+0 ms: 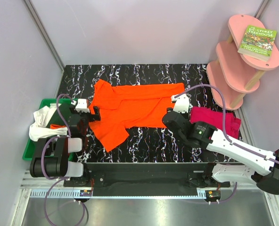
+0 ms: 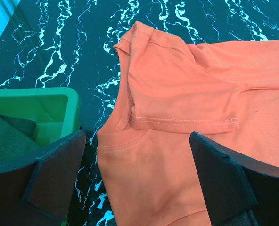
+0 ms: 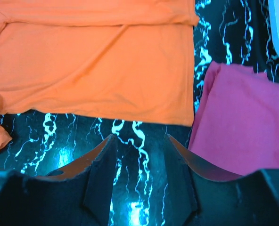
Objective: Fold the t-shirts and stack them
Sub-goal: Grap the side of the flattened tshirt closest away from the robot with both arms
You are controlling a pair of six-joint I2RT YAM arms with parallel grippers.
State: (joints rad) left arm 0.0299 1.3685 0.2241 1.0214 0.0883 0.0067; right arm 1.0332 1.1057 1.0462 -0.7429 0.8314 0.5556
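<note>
A bright orange t-shirt (image 1: 130, 108) lies spread across the black marble table (image 1: 144, 141), collar to the left and one sleeve (image 2: 177, 70) folded over the body. My left gripper (image 1: 96, 114) is open, its fingers wide on either side of the collar (image 2: 125, 139), with nothing held. A folded magenta t-shirt (image 1: 217, 121) rests at the right. My right gripper (image 3: 139, 139) is open over bare table, just short of the orange t-shirt's edge (image 3: 130, 110) and left of the magenta t-shirt (image 3: 243, 122). White (image 1: 38, 125), dark green and orange t-shirts sit in the bin.
The green plastic bin (image 1: 33, 150) stands off the table's left edge, and its rim (image 2: 40, 96) shows close to my left finger. A pink tiered shelf (image 1: 236, 70) with a book (image 1: 258, 41) stands at the back right. Pale walls close in the back and sides.
</note>
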